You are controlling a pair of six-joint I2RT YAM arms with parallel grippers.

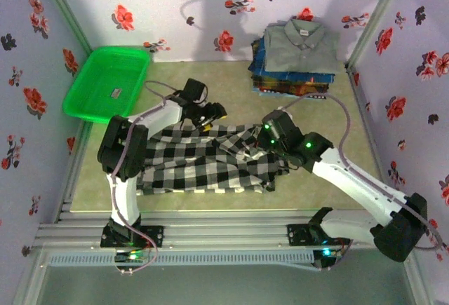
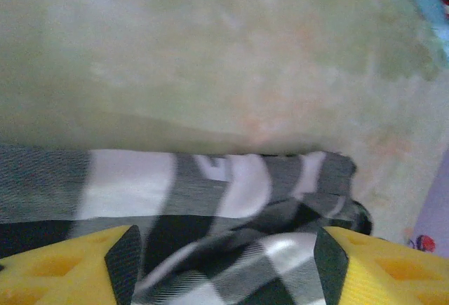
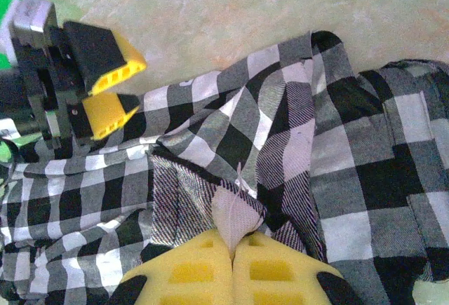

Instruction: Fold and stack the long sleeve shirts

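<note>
The black-and-white checked shirt (image 1: 200, 165) lies rumpled mid-desk (image 1: 231, 84), its upper edge hidden under both arms. The right pincer (image 3: 232, 252) has its yellow fingers (image 3: 273, 271) pressed together, pinching a pale tuft of that shirt's cloth. The left pincer (image 2: 224, 263) stands spread. Blurred checked cloth lies between its jaws, and whether it touches them I cannot tell. Far right, a grey shirt (image 1: 298, 44) tops the folded stack (image 1: 291, 80) — those beneath show only patterned edges. A green basket (image 1: 105, 80) sits far left.
</note>
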